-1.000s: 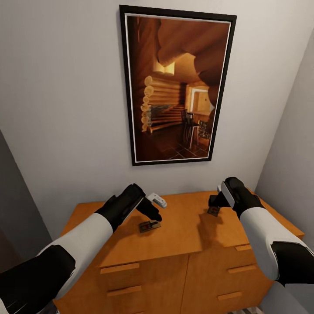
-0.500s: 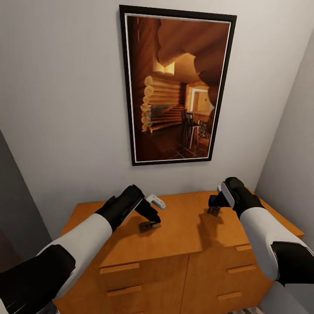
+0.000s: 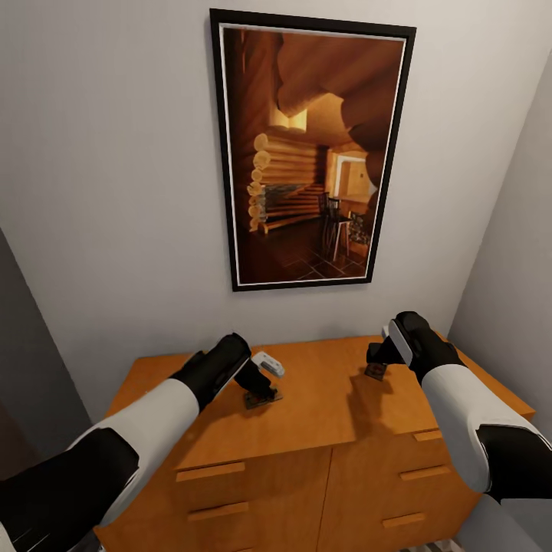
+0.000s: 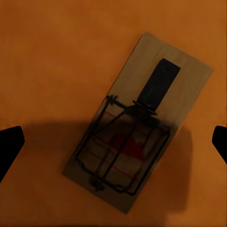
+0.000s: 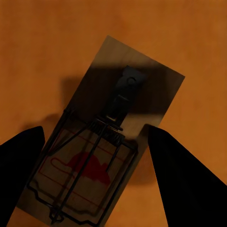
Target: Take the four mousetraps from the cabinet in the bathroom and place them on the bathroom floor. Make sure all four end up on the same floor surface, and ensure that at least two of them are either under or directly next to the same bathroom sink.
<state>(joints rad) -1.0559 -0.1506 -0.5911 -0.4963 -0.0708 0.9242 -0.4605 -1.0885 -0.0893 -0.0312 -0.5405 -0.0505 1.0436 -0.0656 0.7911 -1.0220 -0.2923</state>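
Two mousetraps lie flat on the top of the orange-brown cabinet (image 3: 322,418). My left gripper (image 3: 257,381) hangs just above one mousetrap (image 3: 263,398). In the left wrist view this mousetrap (image 4: 137,127) lies centred between the wide-apart fingertips (image 4: 9,146), so the left gripper (image 4: 113,144) is open. My right gripper (image 3: 380,357) is low over the other mousetrap (image 3: 375,372). In the right wrist view its dark fingers (image 5: 184,184) stand on either side of that mousetrap (image 5: 104,142), closed in on it, and the trap rests on the wood.
A large framed picture (image 3: 310,153) hangs on the grey wall behind the cabinet. A side wall (image 3: 514,261) closes in on the right, and a dark grey panel (image 3: 23,360) stands at the left. Drawer fronts with bar handles (image 3: 211,471) face me.
My left gripper has dropped lower and a little nearer over its mousetrap. The right arm and both traps have stayed still.
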